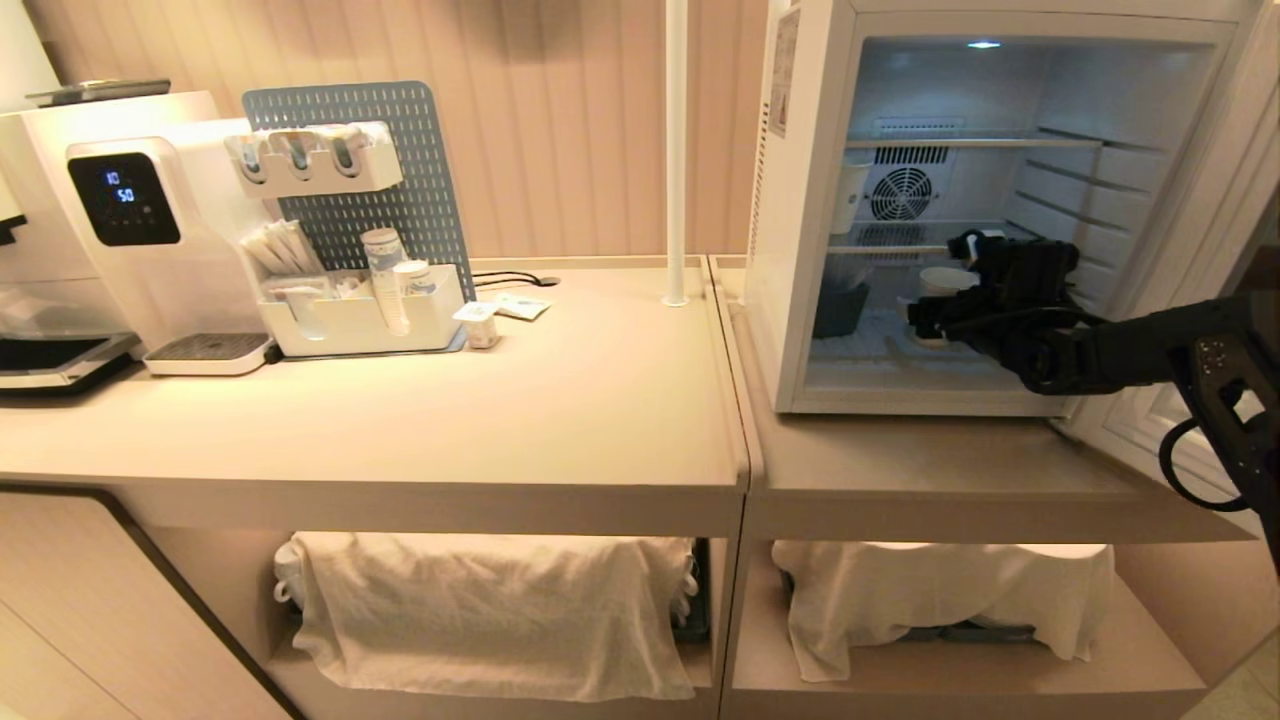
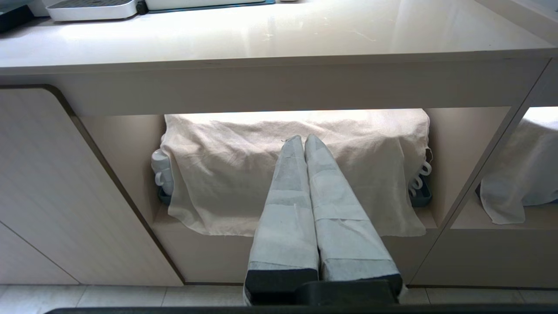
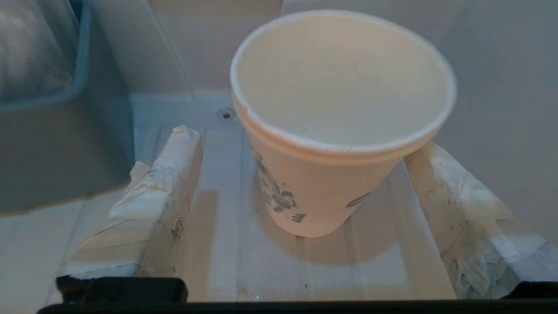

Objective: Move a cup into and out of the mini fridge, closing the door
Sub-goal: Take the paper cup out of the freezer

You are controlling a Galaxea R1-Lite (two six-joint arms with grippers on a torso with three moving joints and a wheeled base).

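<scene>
White paper cup (image 3: 331,131) stands upright on the mini fridge (image 1: 800,300) floor, beside a blue bin (image 3: 52,122) — right gripper (image 3: 301,148) spread wide around it, gripping nothing.

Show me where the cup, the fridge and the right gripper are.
cup (image 3: 314,192): right wrist view, side wall.
mini fridge (image 1: 810,200): head view, left front frame.
right gripper (image 3: 301,174): right wrist view, midway between open fingers.

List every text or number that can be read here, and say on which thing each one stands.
"10" and "50": black display of the water dispenser.
Sticker on the fridge's outer side wall: too small to read.
Blue marks on the cup: blurred, no letters can be made out.
Sachets on the counter: print unreadable.
</scene>
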